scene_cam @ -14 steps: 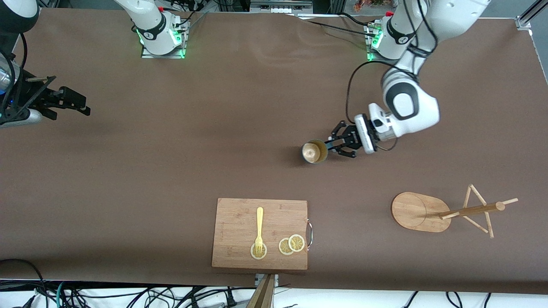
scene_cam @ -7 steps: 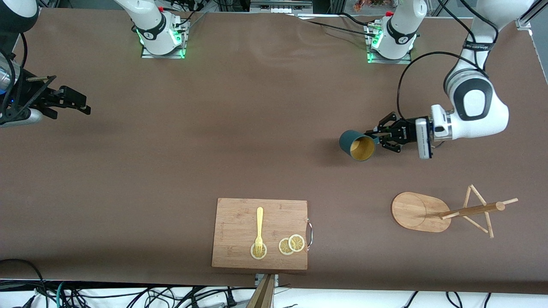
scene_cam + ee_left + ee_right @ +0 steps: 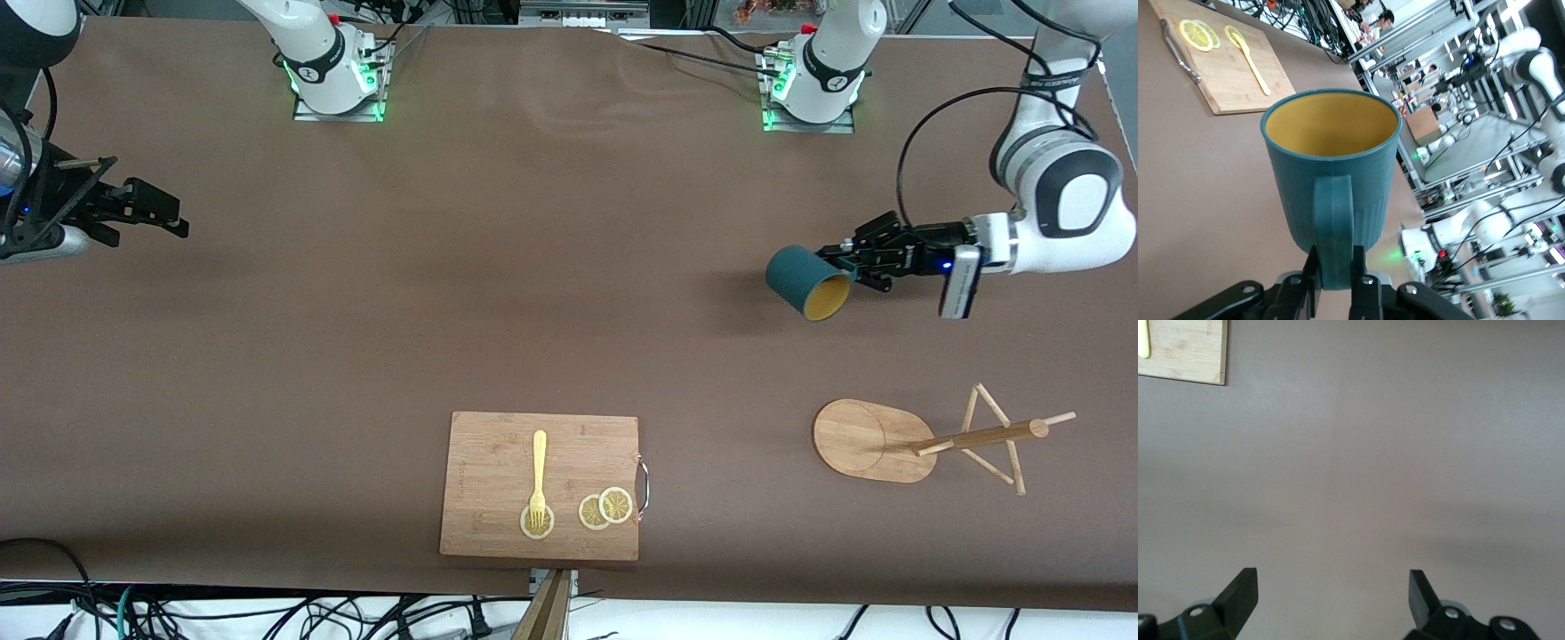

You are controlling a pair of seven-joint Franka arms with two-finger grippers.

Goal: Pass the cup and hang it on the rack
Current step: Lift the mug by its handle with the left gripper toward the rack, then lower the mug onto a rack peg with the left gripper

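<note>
Over a brown table (image 3: 533, 267) in a cable-strewn lab, the left gripper (image 3: 849, 260) pinches the cup (image 3: 807, 283) short of the rack (image 3: 876, 440); the right gripper (image 3: 169, 218) waits, spread.

The cup (image 3: 1330, 170) clamped in my left gripper (image 3: 1335, 285) has a matt teal outside with fine vertical ribbing and a smooth mustard-yellow inside; my fingers (image 3: 1313, 291) are matt black plastic. The table (image 3: 444, 267) is covered in matt brown cloth, slightly rippled. The rack (image 3: 925, 440) and cutting board (image 3: 498, 462) are light, smooth wood, the board with a thin metal handle (image 3: 644, 484).
</note>
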